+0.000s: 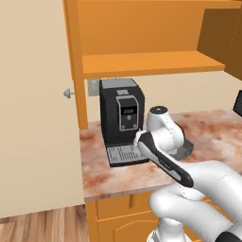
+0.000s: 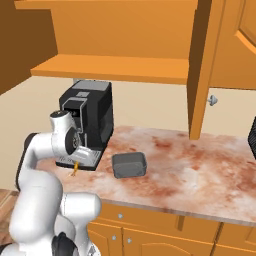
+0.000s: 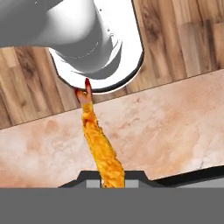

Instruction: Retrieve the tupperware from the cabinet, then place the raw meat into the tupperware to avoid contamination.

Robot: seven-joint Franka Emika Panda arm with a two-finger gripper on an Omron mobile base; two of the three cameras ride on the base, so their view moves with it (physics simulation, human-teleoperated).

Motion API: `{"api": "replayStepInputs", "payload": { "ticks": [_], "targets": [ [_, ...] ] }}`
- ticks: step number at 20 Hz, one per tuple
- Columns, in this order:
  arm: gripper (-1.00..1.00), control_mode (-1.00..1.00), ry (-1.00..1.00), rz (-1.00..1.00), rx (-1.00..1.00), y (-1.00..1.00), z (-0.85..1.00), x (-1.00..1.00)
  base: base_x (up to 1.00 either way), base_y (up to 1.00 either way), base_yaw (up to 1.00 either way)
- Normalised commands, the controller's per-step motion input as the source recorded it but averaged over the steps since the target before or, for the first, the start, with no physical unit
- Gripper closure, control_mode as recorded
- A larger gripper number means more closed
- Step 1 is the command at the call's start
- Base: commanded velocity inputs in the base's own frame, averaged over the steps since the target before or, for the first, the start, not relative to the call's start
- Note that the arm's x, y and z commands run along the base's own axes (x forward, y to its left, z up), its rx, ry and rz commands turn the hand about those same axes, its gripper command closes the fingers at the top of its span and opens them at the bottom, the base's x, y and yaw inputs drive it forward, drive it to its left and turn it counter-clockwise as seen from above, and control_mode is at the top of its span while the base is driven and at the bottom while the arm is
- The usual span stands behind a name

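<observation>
Hand view: my pincer [image 3: 112, 179] pinches the meat [image 3: 99, 144]; tupperware [image 2: 129, 165] waits on the counter [image 2: 200, 170], drop-in remains.

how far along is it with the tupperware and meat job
Done: the cabinet stands open and the grey tupperware sits on the counter, empty. In hand: the gripper is shut on the raw meat, held above the counter beside the coffee machine. Left: carry the meat over to the tupperware and release it inside.
</observation>
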Motion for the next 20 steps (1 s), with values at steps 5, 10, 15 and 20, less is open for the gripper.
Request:
{"api": "replayStepInputs", "payload": {
  "ticks": [5, 10, 15, 20],
  "targets": [
    [1.00, -1.00, 0.00, -0.18, -0.07, -0.51, 0.29, -0.08, 0.00, 0.00, 0.00],
    [1.00, -1.00, 0.03, -0.25, -0.05, -0.49, 0.33, 0.07, 0.00, 0.00, 0.00],
    [1.00, -1.00, 0.08, -0.34, -0.01, -0.43, 0.28, 0.13, 0.00, 0.00, 0.00],
    [1.00, -1.00, 0.09, -0.36, 0.00, -0.36, 0.18, 0.11, 0.00, 0.00, 0.00]
  ]
}}
